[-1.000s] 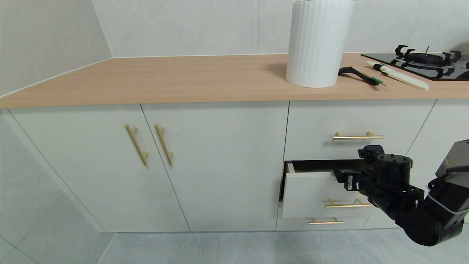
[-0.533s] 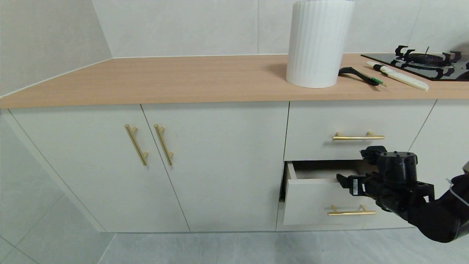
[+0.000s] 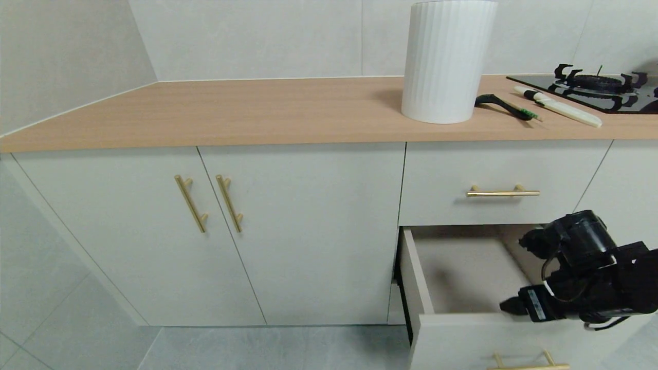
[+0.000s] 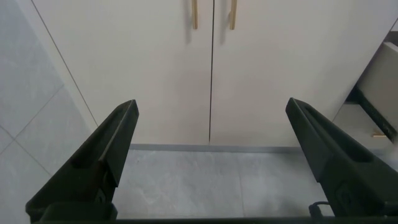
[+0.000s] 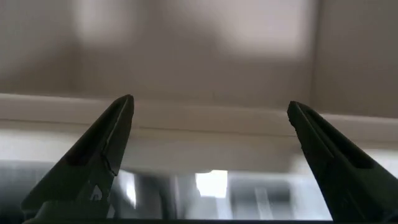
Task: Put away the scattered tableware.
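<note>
The scattered tableware lies on the wooden counter [image 3: 257, 110] at the right: a black spoon [image 3: 501, 104], green-tipped chopsticks [image 3: 528, 113] and a white knife [image 3: 560, 109]. Below them the middle drawer [image 3: 419, 280] stands pulled far out, its inside bare. My right gripper [image 3: 509, 306] sits at the top edge of the drawer's front panel [image 3: 462, 341]. In the right wrist view the right gripper [image 5: 211, 106] is open, with that edge [image 5: 205, 121] running across between its fingers. My left gripper [image 4: 211, 109] is open and holds nothing, low before the cabinet doors [image 4: 211, 68].
A tall white ribbed container [image 3: 446, 61] stands on the counter just left of the spoon. A black gas hob [image 3: 591, 87] is at the far right. The upper drawer with its gold handle [image 3: 503, 193] is closed. Grey tiled floor [image 3: 257, 349] lies before the cabinets.
The middle drawer has slid much farther out toward me. My right gripper has come back and down with the drawer's front edge.
</note>
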Robot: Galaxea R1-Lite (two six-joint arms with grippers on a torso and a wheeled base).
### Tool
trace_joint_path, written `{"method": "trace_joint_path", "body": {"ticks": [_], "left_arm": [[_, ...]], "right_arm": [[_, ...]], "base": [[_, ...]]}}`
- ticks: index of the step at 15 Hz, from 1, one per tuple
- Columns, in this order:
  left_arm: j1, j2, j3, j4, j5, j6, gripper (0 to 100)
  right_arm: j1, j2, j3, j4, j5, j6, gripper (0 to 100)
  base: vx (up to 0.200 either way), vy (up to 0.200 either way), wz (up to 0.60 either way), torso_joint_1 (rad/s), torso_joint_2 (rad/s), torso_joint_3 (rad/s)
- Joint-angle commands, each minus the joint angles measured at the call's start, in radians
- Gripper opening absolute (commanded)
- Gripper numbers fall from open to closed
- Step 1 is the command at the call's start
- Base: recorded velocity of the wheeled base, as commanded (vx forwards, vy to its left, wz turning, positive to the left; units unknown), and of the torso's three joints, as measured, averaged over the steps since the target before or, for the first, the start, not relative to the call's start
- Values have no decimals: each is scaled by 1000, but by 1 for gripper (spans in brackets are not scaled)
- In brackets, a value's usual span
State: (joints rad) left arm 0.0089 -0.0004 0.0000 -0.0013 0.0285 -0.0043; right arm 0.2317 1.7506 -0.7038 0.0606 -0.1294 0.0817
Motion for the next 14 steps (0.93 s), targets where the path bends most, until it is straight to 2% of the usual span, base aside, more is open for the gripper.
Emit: {"method": "trace_joint_path", "body": {"ticks": [1,2,3,14], "left_arm": [[0,0,0,0,1,0,100],[0,0,0,0,1,0,100],[0,0,0,0,1,0,100],[0,0,0,0,1,0,100]], "right_arm": [[20,-146,-174,288,83,3,100],[32,-183,-258,507,140,0,100],[49,-200,-304,605,166,3,100],[61,-243,-304,510,165,50,100]], "base": [[0,0,0,0,0,0],[0,0,0,0,0,0],[0,0,0,0,0,0],[0,0,0,0,0,0]]}}
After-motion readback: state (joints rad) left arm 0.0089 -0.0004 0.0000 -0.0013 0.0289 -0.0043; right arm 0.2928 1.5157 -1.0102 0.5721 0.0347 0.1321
